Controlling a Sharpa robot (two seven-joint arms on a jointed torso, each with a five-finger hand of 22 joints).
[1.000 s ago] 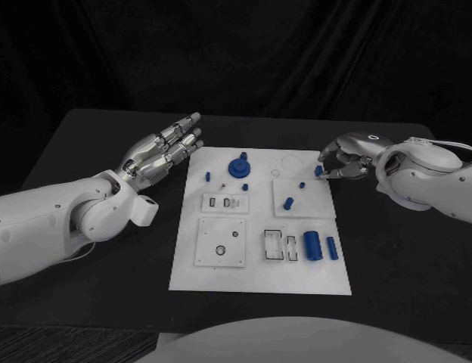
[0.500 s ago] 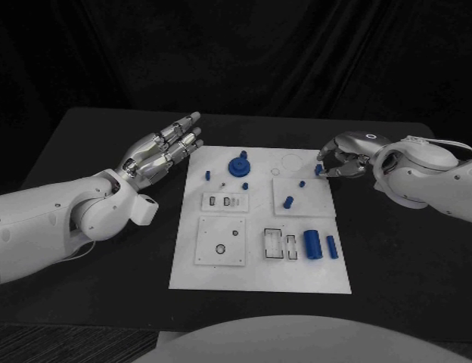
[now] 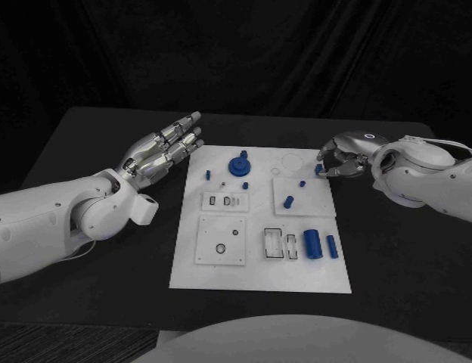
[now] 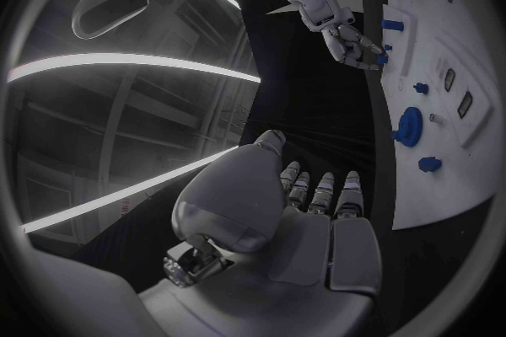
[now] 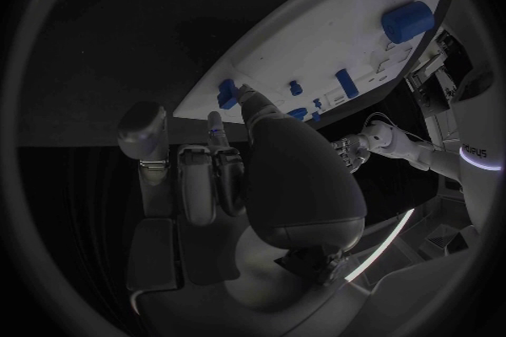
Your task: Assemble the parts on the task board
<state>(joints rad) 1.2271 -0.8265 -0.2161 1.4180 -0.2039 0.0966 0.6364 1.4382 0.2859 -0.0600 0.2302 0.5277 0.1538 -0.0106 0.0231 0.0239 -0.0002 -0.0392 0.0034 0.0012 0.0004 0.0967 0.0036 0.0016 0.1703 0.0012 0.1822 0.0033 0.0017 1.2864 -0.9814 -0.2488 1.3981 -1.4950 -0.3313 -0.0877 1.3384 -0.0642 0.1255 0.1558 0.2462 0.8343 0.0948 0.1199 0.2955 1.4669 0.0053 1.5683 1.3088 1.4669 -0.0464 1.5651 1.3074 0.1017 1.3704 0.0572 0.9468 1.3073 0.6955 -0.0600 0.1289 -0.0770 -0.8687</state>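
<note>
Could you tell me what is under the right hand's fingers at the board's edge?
A small blue part sits at the right hand's fingertips on the board's far right edge. The fingers hide whether it is gripped.

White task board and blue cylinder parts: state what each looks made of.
White task board: looks like rigid matte plastic or painted sheet; flat, even, no glare. Blue cylinder parts: probably moulded or printed plastic; uniform saturated colour, dull surface. Neither can be confirmed from the views.

text: none legible | surfaces checked: task board (image 3: 260, 281); arms
</note>
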